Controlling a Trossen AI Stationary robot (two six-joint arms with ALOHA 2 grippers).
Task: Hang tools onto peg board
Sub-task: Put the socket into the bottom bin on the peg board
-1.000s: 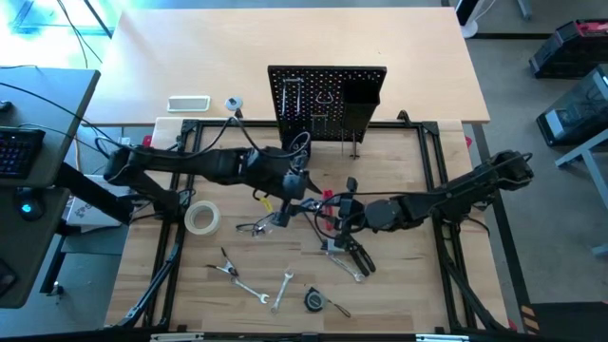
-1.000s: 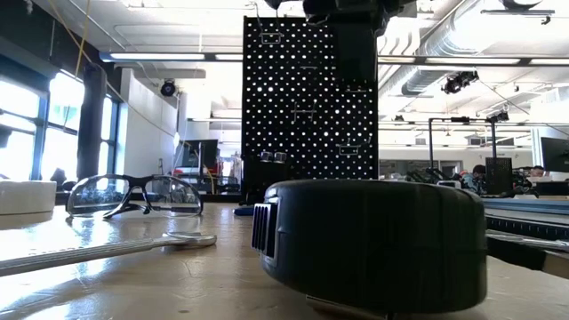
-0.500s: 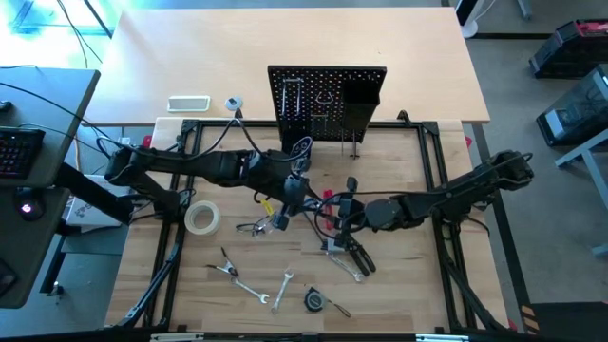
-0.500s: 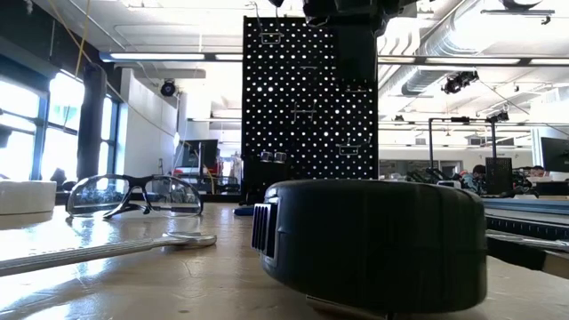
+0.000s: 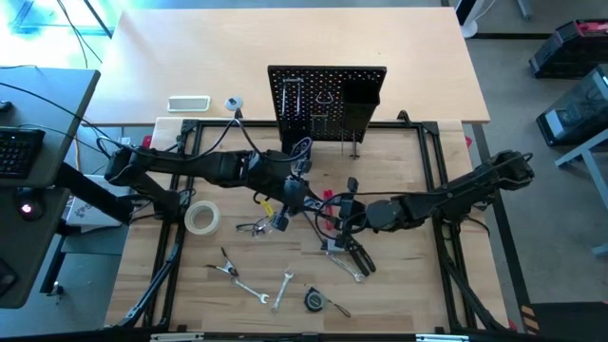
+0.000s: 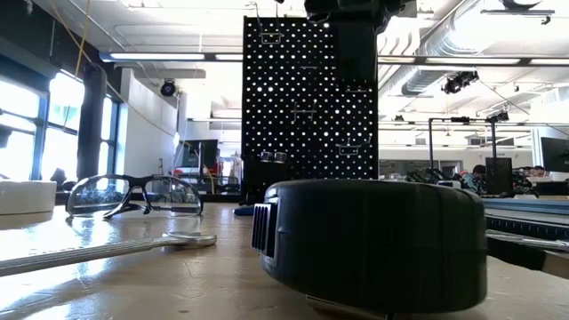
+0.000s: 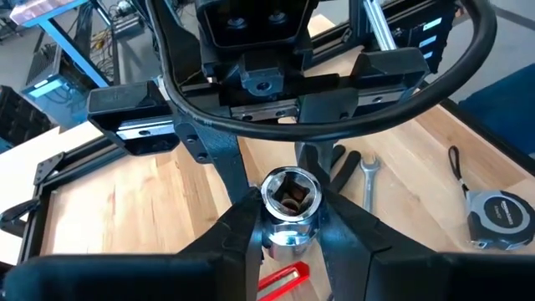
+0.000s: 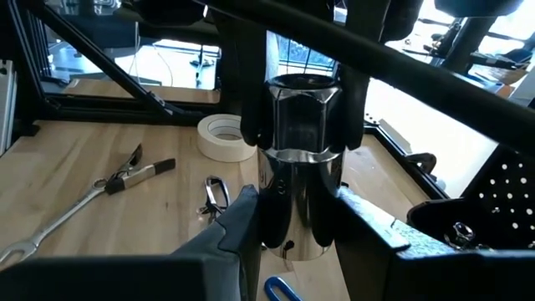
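Note:
A chrome socket tool (image 8: pixel 301 167) with a hexagonal open end (image 7: pixel 290 194) hangs above the table's middle, and both grippers are shut on it. My left gripper (image 5: pixel 302 201) reaches in from the table's left and my right gripper (image 5: pixel 329 211) from the right. A red part (image 7: pixel 277 280) shows below the socket. The black peg board (image 5: pixel 328 100) stands upright at the far side with hooks and a bin. Clear glasses (image 5: pixel 255 226), a pale tape roll (image 5: pixel 201 218), silver wrenches (image 5: pixel 283 290) and black-handled pliers (image 5: pixel 353 256) lie flat on the table. My left gripper pinches the socket's hexagonal open end (image 7: pixel 288 224) between its two fingers (image 8: pixel 251 109), coming from the table's left and slanting down. The opening faces back toward its wrist. The tool is clear of the table. My right gripper pinches the socket's round chrome body (image 8: pixel 297 219) below the hexagonal end, one finger (image 8: pixel 242 221) on each side. The fingers come nearly level from the table's right and lie across the tool, which is lifted clear.
A black tape measure (image 5: pixel 313 300) lies near the front edge, right before the low camera (image 6: pixel 373 244). A spring clamp (image 5: pixel 223 266) lies front left. A white tray (image 5: pixel 188 103) sits on the far table behind the frame rails (image 5: pixel 180 190).
My left gripper's fingers have closed on the socket's hexagonal end and its wrist has rolled slightly. Both arms and the tool have stayed in place.

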